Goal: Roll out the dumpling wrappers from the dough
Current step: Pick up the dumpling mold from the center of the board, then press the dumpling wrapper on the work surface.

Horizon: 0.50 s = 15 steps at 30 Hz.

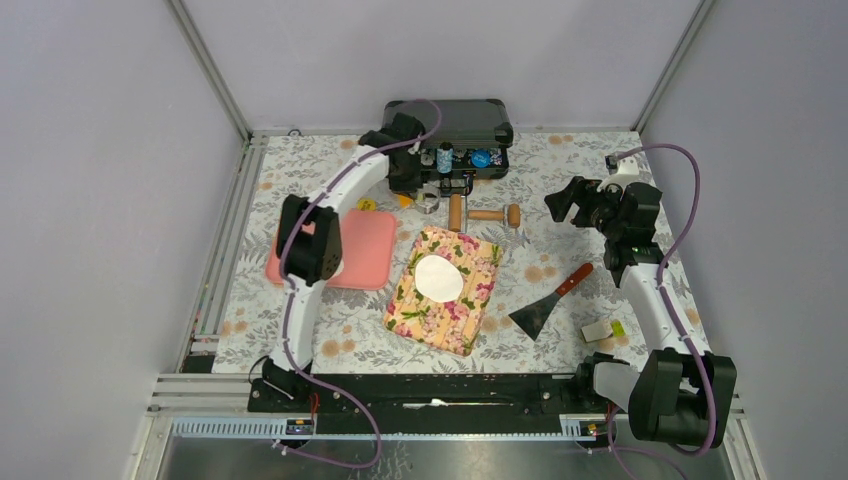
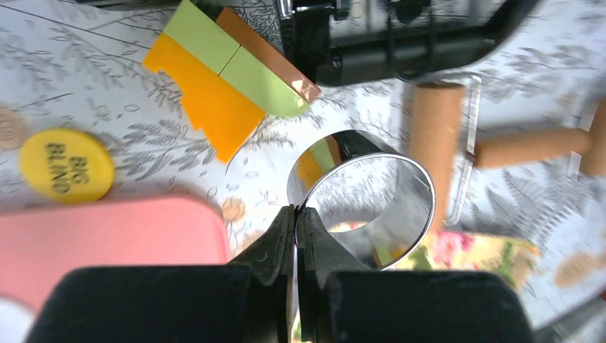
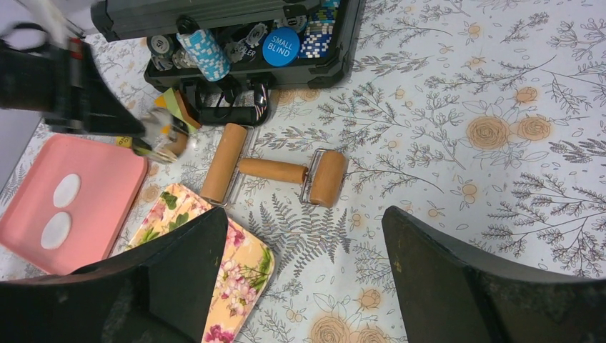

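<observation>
A flat, rolled-out white sheet of dough (image 1: 438, 278) lies on the floral board (image 1: 420, 315). Two small round dumpling wrappers (image 3: 66, 190) (image 3: 56, 230) rest on the pink tray (image 3: 107, 179). My left gripper (image 2: 296, 209) is shut on the wall of a round silver ring (image 2: 409, 232), just in front of the black case, with one finger inside the ring and one outside. In the top view that gripper (image 1: 428, 200) sits left of the wooden rolling pin (image 1: 483, 213). My right gripper (image 3: 301, 214) hangs open above the table, right of the board, holding nothing.
An open black case (image 1: 450, 125) of poker chips stands at the back. A red-handled scraper (image 1: 545, 305) and a white-and-green block (image 1: 603, 330) lie to the right. Yellow, green and brown plastic cards (image 2: 214, 78) and a yellow chip (image 2: 66, 164) lie near the ring.
</observation>
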Each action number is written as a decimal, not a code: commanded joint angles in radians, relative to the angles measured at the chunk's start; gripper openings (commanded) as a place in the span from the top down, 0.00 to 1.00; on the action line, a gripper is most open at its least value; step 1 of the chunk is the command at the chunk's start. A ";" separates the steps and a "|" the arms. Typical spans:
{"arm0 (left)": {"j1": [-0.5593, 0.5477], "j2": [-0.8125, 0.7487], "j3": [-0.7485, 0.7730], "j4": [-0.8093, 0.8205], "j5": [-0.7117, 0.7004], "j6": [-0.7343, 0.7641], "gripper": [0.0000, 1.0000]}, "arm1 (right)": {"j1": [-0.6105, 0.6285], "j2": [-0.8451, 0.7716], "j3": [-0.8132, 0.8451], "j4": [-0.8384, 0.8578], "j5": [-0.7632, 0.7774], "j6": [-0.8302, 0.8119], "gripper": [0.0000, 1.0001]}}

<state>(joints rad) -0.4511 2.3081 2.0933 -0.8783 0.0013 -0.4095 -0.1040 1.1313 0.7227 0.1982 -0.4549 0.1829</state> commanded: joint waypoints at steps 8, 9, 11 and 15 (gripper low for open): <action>0.034 -0.427 -0.328 0.108 0.357 0.264 1.00 | -0.003 -0.025 -0.021 0.086 -0.036 -0.003 0.13; 0.023 -0.444 -0.372 0.106 0.393 0.292 1.00 | -0.003 -0.024 -0.022 0.089 -0.047 -0.002 0.13; -0.001 -0.475 -0.452 0.118 0.442 0.330 1.00 | -0.003 -0.021 -0.023 0.094 -0.063 0.002 0.13; -0.068 -0.515 -0.576 0.186 0.451 0.372 1.00 | -0.003 -0.015 -0.028 0.104 -0.080 0.009 0.13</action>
<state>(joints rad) -0.4561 1.8278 1.6135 -0.7547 0.3557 -0.1333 -0.1040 1.1313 0.6991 0.2424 -0.4923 0.1841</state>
